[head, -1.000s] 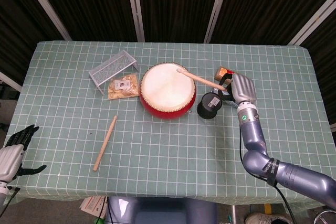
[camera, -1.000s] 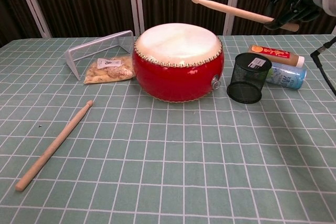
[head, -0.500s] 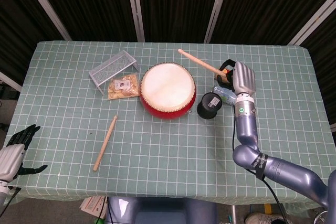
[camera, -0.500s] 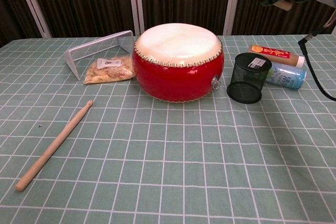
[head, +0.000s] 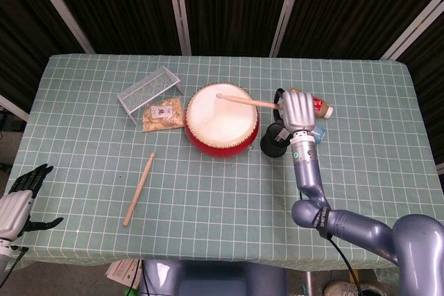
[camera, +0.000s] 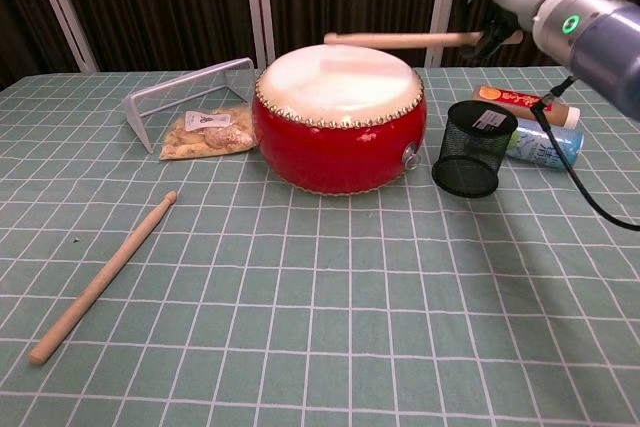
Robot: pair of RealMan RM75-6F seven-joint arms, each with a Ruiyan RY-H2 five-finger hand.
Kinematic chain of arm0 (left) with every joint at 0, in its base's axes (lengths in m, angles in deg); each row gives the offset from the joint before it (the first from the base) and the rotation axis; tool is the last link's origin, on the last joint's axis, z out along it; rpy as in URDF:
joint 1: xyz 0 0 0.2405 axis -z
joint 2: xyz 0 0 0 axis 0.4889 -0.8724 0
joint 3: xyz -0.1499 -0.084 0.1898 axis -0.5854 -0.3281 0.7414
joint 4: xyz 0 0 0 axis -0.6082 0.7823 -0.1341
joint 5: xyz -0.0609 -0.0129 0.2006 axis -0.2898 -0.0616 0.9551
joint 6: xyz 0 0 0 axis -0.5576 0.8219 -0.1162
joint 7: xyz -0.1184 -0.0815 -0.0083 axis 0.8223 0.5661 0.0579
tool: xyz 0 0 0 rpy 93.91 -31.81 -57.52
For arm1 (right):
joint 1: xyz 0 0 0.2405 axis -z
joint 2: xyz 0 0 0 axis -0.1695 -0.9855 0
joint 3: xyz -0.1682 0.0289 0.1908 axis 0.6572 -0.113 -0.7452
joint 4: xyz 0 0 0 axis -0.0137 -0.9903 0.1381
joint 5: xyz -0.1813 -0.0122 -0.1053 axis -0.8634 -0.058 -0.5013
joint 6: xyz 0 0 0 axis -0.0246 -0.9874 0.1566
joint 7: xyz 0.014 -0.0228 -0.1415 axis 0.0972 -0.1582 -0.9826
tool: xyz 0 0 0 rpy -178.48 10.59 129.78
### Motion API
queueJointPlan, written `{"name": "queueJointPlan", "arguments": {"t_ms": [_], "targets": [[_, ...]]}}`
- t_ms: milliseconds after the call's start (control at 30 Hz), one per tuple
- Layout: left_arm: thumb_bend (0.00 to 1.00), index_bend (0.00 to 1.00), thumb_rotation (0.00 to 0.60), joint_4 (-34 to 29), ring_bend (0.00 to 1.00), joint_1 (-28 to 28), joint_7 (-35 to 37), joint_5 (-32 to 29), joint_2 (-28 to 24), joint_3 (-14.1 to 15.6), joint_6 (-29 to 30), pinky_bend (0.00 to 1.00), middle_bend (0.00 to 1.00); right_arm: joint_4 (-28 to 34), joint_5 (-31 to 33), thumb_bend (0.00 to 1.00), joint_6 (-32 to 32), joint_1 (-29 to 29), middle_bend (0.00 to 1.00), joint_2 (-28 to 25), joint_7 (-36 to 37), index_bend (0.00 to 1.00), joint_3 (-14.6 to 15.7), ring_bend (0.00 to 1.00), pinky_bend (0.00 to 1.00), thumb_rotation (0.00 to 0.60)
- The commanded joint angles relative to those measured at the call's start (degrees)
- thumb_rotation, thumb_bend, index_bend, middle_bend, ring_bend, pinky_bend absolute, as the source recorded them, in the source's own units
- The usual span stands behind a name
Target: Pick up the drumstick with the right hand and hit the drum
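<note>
wooden drumstick (head: 246, 100) level over red drum (head: 220, 120)

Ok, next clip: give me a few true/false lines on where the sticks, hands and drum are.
1. The right hand holds a drumstick over the drum. True.
2. A second drumstick lies on the table. True.
3. The left hand grips that second drumstick. False: it is at the table's left edge, apart from it, holding nothing.
4. The mesh cup stands on the drum. False: it stands on the table beside the drum.
5. The snack bag lies next to the wire rack. True.
</note>
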Motion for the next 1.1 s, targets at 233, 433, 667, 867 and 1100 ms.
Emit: {"name": "queueJointPlan", "arguments": {"t_ms": [233, 433, 667, 867, 1100], "targets": [[0.0, 0.0, 0.6, -0.23, 0.0, 0.02, 0.79, 0.16, -0.38, 0.18, -0.25, 0.0, 0.0, -6.01, -6.27, 0.55, -4.94, -0.54, 1.0, 5.63, -8.09, 0.96, 1.29, 1.0, 1.0, 0.6], [0.0, 0.0, 0.6, -0.47, 0.0, 0.08, 0.62, -0.07, -0.38, 0.15, -0.35, 0.0, 0.0, 1.6, -1.88, 0.55, -6.83, 2.25, 1.0, 3.6, 1.84, 0.96, -8.42, 1.0, 1.0, 0.6], [0.0, 0.0, 0.6, -0.65, 0.0, 0.08, 0.76, -0.43, -0.42, 0.13, -0.5, 0.0, 0.0, 7.22, 2.75, 0.55, -5.91, 5.17, 1.0, 1.55, 11.91, 0.96, -16.14, 1.0, 1.0, 0.6], [0.0, 0.0, 0.6, -0.73, 0.0, 0.16, 0.22, -0.47, -0.32, 0.14, -0.51, 0.0, 0.0, 10.53, 6.23, 0.55, -2.69, 8.11, 1.0, -1.88, 15.15, 0.96, -18.06, 1.0, 1.0, 0.6], [0.0, 0.0, 0.6, -0.74, 0.0, 0.22, 0.23, -0.5, -0.24, 0.11, -0.56, 0.0, 0.0, 8.08, 4.45, 0.55, -2.17, 7.64, 1.0, -1.22, 13.77, 0.96, -15.39, 1.0, 1.0, 0.6]]}}
